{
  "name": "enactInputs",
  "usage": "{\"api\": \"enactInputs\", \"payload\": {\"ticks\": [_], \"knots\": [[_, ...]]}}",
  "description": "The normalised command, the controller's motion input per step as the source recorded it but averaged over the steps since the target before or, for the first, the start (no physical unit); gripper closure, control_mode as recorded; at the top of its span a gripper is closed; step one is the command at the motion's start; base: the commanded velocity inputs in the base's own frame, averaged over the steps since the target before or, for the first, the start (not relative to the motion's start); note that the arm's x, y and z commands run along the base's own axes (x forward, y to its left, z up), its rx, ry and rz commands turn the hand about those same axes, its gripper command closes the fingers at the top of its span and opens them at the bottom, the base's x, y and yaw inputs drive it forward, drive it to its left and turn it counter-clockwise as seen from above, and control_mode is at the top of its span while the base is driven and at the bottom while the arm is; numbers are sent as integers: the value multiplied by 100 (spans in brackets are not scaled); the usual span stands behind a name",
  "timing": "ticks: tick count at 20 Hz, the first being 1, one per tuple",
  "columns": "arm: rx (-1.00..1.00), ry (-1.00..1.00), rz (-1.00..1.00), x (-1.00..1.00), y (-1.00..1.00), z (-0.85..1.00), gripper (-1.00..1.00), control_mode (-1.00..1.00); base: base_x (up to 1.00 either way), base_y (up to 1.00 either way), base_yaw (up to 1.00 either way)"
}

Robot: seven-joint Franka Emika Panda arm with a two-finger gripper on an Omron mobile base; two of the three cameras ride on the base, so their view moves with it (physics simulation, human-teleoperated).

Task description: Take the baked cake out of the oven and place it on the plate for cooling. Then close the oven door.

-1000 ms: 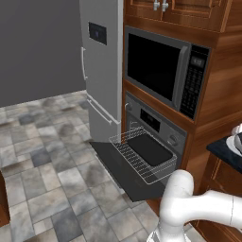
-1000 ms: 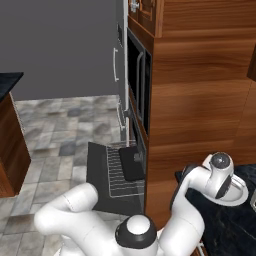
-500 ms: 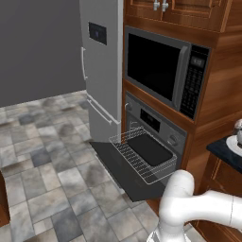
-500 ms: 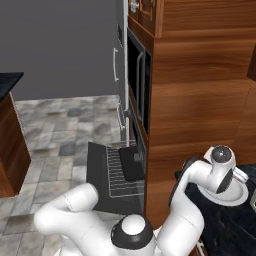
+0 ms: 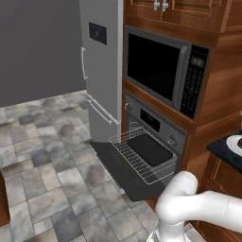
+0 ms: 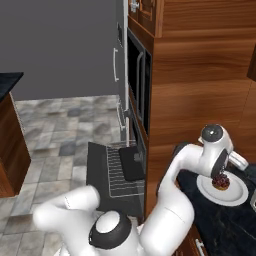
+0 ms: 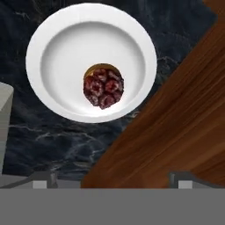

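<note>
A: Left of the plate (image 6: 235,195), the oven door (image 6: 96,172) hangs down, the rack drawn out over it.

B: And the baked cake (image 7: 103,86)?

A: On the plate, on the dark table. The tool (image 7: 112,180) has lifted clear above it, jaws spread, empty. Only the door remains.

You see flat, even, rendered light with no clear source. The plain white round plate (image 7: 66,39) shows soft shading inside its rim. Edges look slightly soft and pixelated; nothing shows glare or lens distortion.
</note>
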Motion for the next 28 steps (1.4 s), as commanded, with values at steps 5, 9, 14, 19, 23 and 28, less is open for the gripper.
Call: {"api": "enactInputs", "payload": {"ticks": [5, 9, 14, 19, 23, 28], "knots": [[-3, 0, -11, -78, 97, 42, -100, -100, 0, 0, 0], [0, 0, -7, -75, 100, 37, -100, -100, 0, 0, 0], [0, 0, -9, -56, 100, 33, -100, -100, 0, 0, 0], [1, 0, -14, -30, 100, 16, -100, -100, 0, 0, 0], [8, -3, -16, -13, 100, 4, -100, -100, 0, 0, 0], [20, -8, -18, 0, 91, 3, -100, -100, 0, 0, 0]]}}
